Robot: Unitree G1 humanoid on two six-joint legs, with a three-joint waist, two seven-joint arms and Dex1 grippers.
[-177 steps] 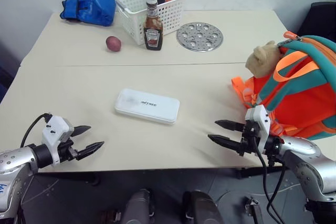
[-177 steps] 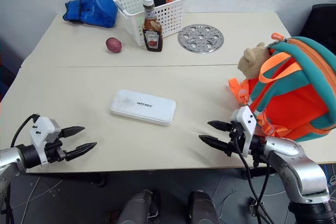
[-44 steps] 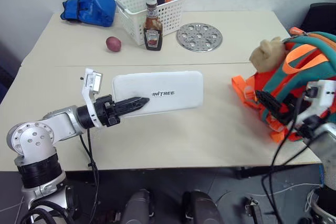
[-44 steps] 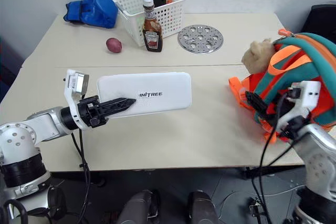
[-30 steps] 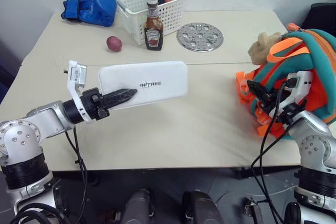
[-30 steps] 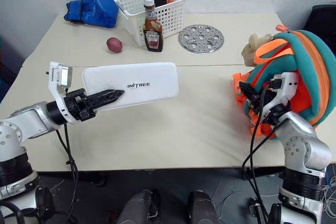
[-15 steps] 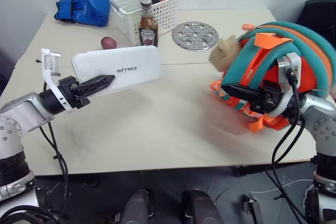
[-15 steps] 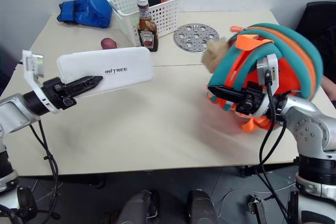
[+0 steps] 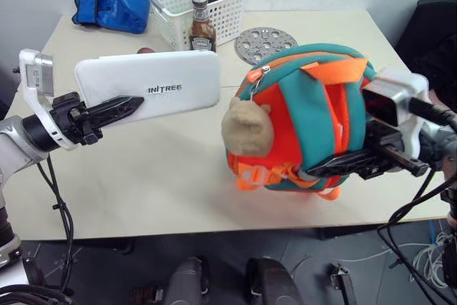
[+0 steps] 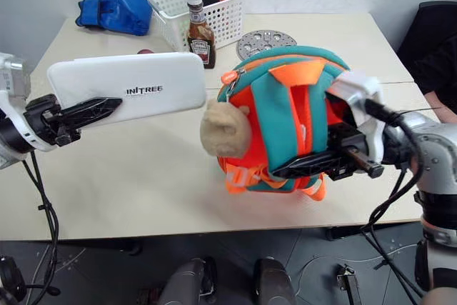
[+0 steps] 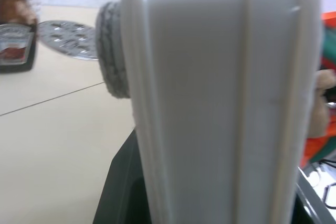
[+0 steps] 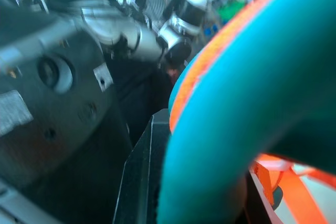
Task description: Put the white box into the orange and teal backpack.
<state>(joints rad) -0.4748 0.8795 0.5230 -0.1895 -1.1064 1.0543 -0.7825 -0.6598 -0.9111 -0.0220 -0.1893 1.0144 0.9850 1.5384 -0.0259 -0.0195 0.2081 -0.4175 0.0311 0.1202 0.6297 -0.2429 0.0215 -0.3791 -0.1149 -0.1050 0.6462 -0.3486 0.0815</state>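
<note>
My left gripper [image 9: 127, 106] is shut on one short end of the white box [image 9: 153, 85] and holds it in the air over the table's left side, long side level, lettering facing me. In the left wrist view the white box [image 11: 220, 103] stands edge-on between the fingers. The orange and teal backpack [image 9: 314, 119] hangs upright over the table's middle right, straps toward me, its tan plush toy [image 9: 248, 128] on the left. My right gripper [image 9: 335, 166] is shut on one of its teal straps [image 12: 252, 103]. I cannot tell whether the backpack's bottom touches the table.
At the back of the beige table [image 9: 143, 176] stand a white lattice basket [image 9: 178, 1], a ketchup bottle [image 9: 202, 23], a blue glove [image 9: 114, 5] and a perforated metal disc [image 9: 260, 36]. A black chair [image 9: 435, 26] is at the far right.
The right gripper has swung the backpack from the table's right edge toward the middle and turned its straps toward me. The left gripper has carried the box a little up and left.
</note>
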